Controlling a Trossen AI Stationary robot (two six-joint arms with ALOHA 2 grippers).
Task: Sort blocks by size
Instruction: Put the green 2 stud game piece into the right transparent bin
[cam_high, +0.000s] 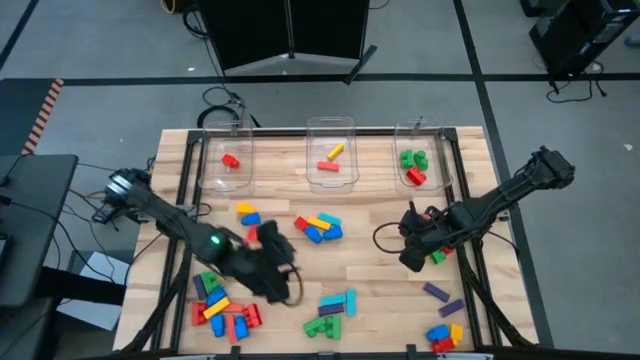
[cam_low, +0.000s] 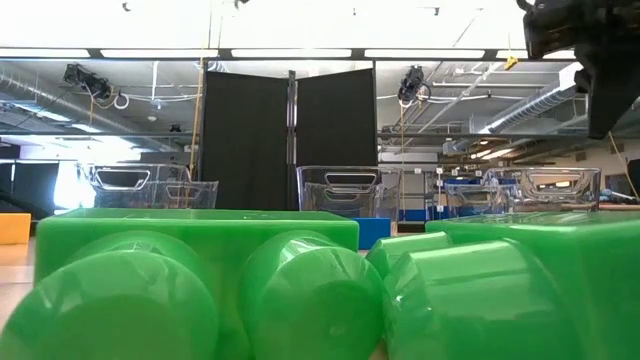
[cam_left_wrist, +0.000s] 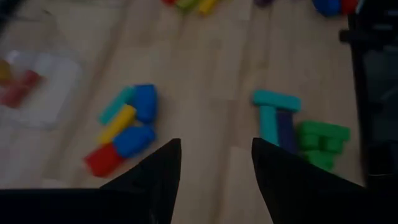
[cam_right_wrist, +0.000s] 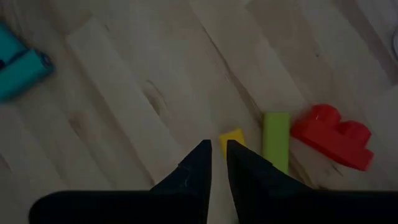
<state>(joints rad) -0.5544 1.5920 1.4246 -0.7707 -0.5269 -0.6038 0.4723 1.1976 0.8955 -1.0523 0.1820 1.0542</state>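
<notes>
Over the right side of the wooden table (cam_high: 370, 275), my right gripper (cam_right_wrist: 218, 163) is hovering with its fingers nearly pressed together, holding nothing, just short of a small yellow block (cam_right_wrist: 232, 138) lying beside a green block (cam_right_wrist: 276, 138) and a red block (cam_right_wrist: 331, 135). My left gripper (cam_left_wrist: 216, 163) is hanging spread and empty above bare wood, between a mixed cluster of blocks (cam_left_wrist: 123, 128) and a cyan and green pile (cam_left_wrist: 297, 127).

Left pincer (cam_left_wrist: 214, 163) parted above bare wood, blurred blocks (cam_left_wrist: 124, 127) beyond, green block (cam_left_wrist: 320, 140) apparently alongside
</notes>
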